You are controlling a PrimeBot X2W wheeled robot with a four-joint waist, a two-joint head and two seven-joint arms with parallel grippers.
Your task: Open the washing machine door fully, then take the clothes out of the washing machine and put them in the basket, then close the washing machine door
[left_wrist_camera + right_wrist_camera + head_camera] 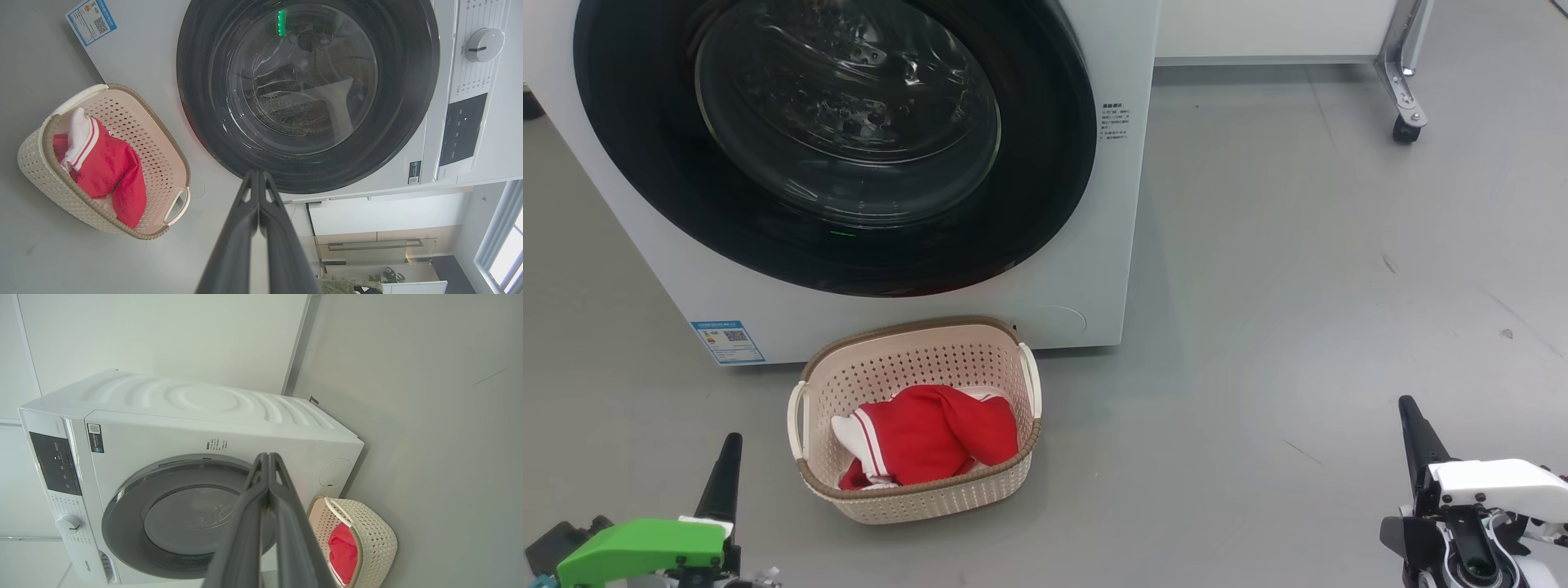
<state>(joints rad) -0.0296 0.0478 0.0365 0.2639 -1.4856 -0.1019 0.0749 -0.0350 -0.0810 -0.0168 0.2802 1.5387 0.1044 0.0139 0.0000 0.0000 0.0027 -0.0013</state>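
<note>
Since clothes point(927, 437) sit in basket point(931, 502) and washing machine door point(849, 122) looks closed, task seems done; left end effector point(732, 445), right end effector point(1408, 408) pinched together empty, just park.

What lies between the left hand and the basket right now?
Only bare grey floor separates the left hand from the basket, as the head view shows.

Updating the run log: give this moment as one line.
washing machine door: closed | clothes: in basket | basket: on floor | left jaws: shut, empty | right jaws: shut, empty
</note>
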